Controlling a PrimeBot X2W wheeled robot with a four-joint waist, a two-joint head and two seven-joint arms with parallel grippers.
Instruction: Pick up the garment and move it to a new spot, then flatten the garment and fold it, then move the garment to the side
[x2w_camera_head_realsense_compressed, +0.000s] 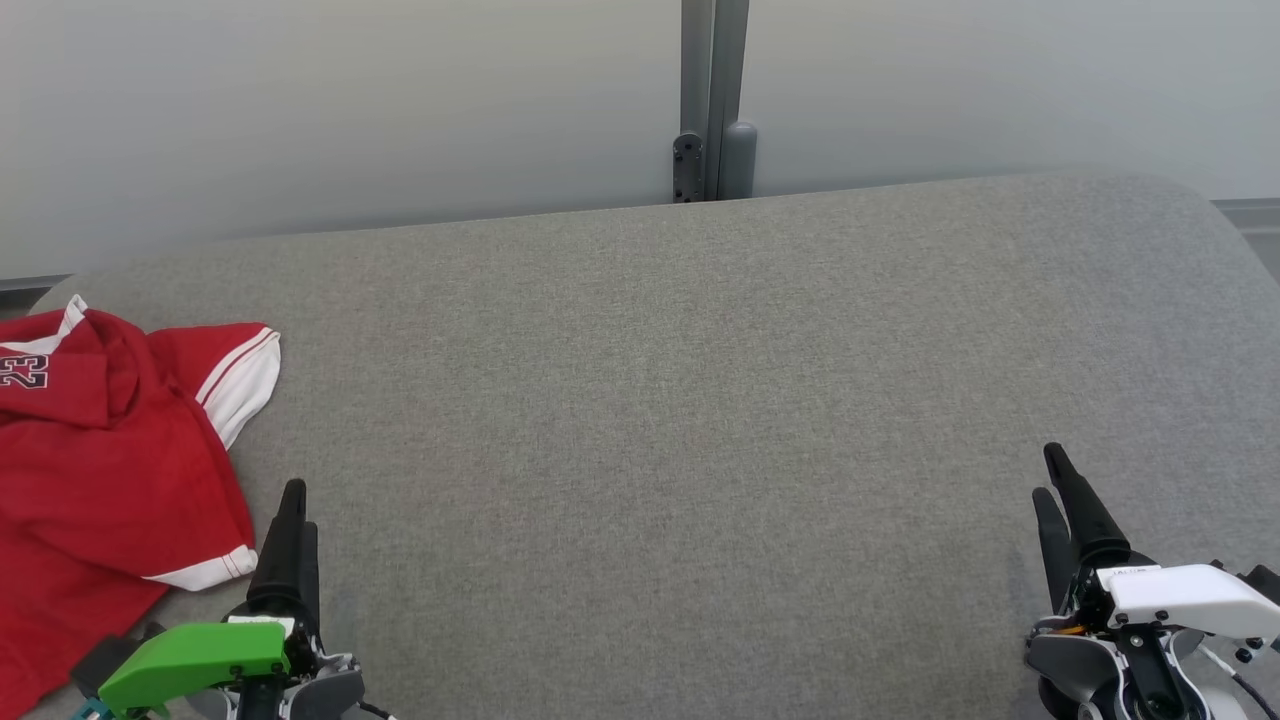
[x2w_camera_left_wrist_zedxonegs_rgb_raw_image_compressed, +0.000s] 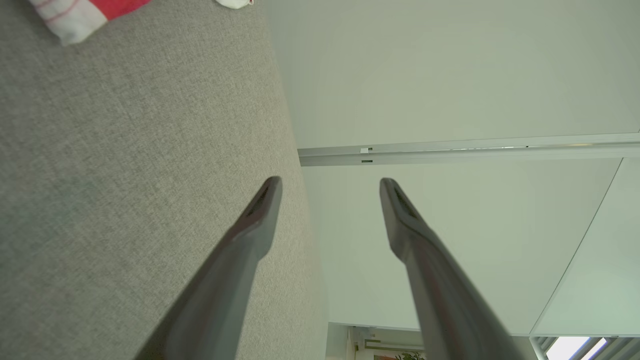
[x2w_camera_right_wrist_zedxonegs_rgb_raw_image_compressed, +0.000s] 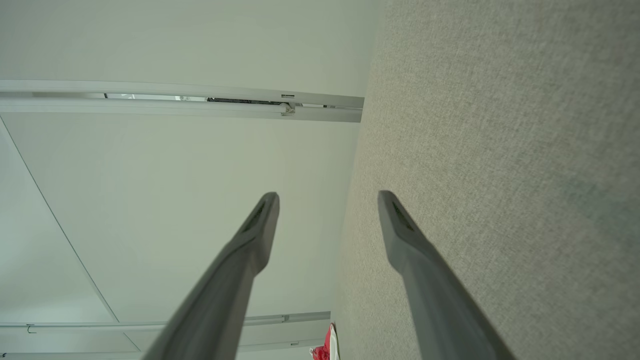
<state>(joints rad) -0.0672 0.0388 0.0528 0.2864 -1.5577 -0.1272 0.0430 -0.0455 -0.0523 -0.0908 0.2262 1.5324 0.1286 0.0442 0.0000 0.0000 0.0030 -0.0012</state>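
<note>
The garment (x2w_camera_head_realsense_compressed: 105, 480) is a red shirt with white-trimmed sleeves and a number print, lying crumpled at the left edge of the grey padded surface (x2w_camera_head_realsense_compressed: 700, 400). Its white sleeve cuff (x2w_camera_left_wrist_zedxonegs_rgb_raw_image_compressed: 75, 17) peeks into the top left of the left wrist view, and a small red scrap of the garment (x2w_camera_right_wrist_zedxonegs_rgb_raw_image_compressed: 325, 347) shows at the bottom of the right wrist view. My left gripper (x2w_camera_head_realsense_compressed: 297, 510) stands open just right of the shirt's lower sleeve, holding nothing. At the lower right, far from the shirt, my right gripper (x2w_camera_head_realsense_compressed: 1052, 478) is open and empty too.
A pale wall (x2w_camera_head_realsense_compressed: 400, 100) with a grey vertical post (x2w_camera_head_realsense_compressed: 712, 100) runs behind the surface's far edge. The surface's corners are rounded at far left and far right.
</note>
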